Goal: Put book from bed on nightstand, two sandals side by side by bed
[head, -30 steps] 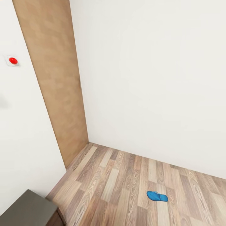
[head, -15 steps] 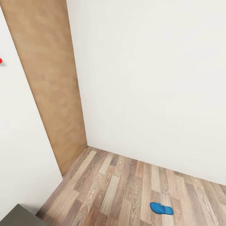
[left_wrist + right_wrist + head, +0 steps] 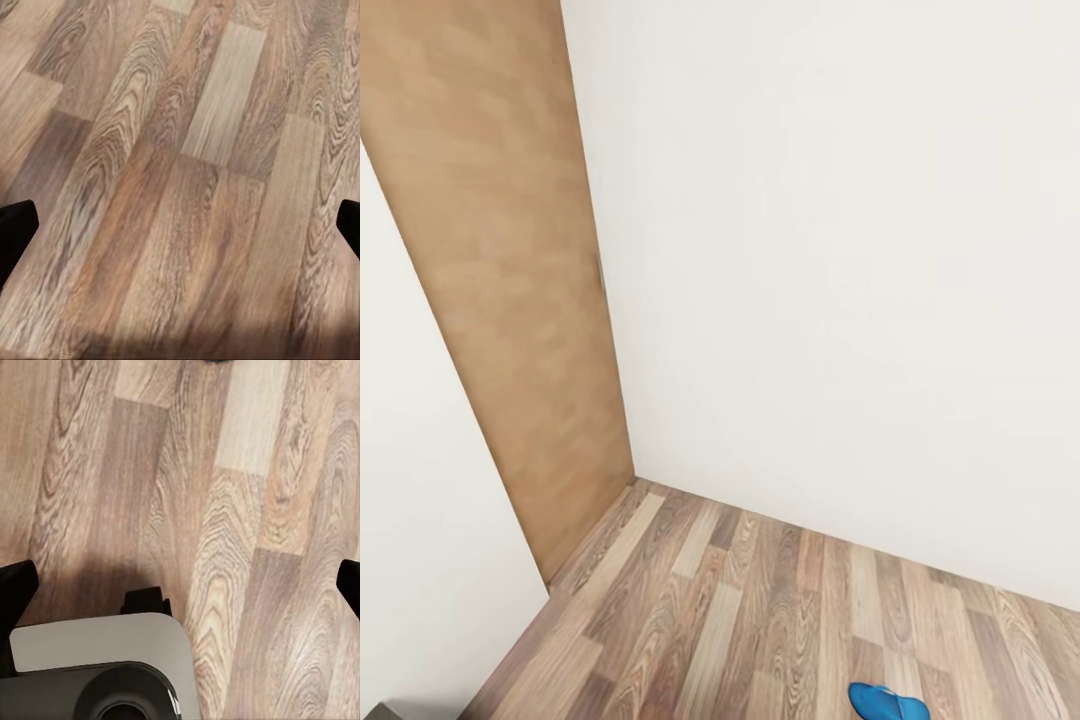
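Note:
One bright blue sandal (image 3: pixel 888 702) lies flat on the wood-plank floor (image 3: pixel 740 620), partly cut off by the lower edge of the head view. The book, the bed, the nightstands and the other sandal are out of view. My left gripper (image 3: pixel 180 232) hangs open over bare floor planks, its dark fingertips (image 3: pixel 15 232) at the two sides of the left wrist view. My right gripper (image 3: pixel 180 592) is open too, with nothing between its fingers, above the floor and the robot's grey base (image 3: pixel 97 667).
A room corner stands ahead: a white wall (image 3: pixel 840 280) meets a brown wood door, with another white wall (image 3: pixel 420 560) at the near left. A sliver of a dark cabinet (image 3: pixel 372 712) shows at the bottom left corner.
The head camera has moved, so the whole picture has shifted. The sandal now sits lower in the picture, and the red wall button and most of the dark cabinet have left the view.

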{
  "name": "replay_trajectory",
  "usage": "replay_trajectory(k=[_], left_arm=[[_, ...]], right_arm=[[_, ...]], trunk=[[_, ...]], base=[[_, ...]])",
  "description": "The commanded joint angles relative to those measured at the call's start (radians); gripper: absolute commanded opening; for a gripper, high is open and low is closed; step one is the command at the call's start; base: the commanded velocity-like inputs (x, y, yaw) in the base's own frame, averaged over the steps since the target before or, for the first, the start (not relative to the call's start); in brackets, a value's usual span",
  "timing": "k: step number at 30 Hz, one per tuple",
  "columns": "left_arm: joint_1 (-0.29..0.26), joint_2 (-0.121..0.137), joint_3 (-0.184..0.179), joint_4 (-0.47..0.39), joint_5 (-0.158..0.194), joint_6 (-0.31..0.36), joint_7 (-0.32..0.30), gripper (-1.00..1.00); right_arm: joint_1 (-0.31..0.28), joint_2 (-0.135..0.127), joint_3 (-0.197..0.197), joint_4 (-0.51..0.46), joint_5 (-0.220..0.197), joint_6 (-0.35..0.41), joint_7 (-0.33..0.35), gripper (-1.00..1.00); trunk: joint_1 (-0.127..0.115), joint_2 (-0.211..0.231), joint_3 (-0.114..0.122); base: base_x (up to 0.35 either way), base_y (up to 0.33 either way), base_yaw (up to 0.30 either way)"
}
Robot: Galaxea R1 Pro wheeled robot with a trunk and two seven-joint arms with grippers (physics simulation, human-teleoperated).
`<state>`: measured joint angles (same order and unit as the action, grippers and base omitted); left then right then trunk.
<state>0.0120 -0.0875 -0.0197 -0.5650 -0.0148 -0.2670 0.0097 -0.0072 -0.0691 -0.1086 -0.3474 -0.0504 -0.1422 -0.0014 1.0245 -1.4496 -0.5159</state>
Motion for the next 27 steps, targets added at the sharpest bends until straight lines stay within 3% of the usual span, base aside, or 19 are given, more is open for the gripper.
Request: replay_trajectory(k=[1,14,22,27], left_arm=[[0.000,0.000,-0.001,-0.001,-0.002,-0.001,0.001,1.00],[0.000,0.000,-0.001,-0.001,-0.002,-0.001,0.001,1.00],[0.000,0.000,-0.001,-0.001,-0.002,-0.001,0.001,1.00],[0.000,0.000,-0.001,-0.001,-0.002,-0.001,0.001,1.00]], right_arm=[[0.000,0.000,0.000,0.001,-0.005,-0.004,0.000,1.00],[0.000,0.000,0.000,0.001,-0.005,-0.004,0.000,1.00],[0.000,0.000,0.000,0.001,-0.005,-0.004,0.000,1.00],[0.000,-0.001,0.000,0.001,-0.005,-0.004,0.000,1.00]], trunk=[[0.000,0.000,-0.001],[0.000,0.000,-0.001],[0.000,0.000,-0.001],[0.000,0.000,-0.001]], base=[[0.267,0.000,0.000],[0.254,0.000,0.004],[0.045,0.000,0.199],[0.237,0.000,0.025]])
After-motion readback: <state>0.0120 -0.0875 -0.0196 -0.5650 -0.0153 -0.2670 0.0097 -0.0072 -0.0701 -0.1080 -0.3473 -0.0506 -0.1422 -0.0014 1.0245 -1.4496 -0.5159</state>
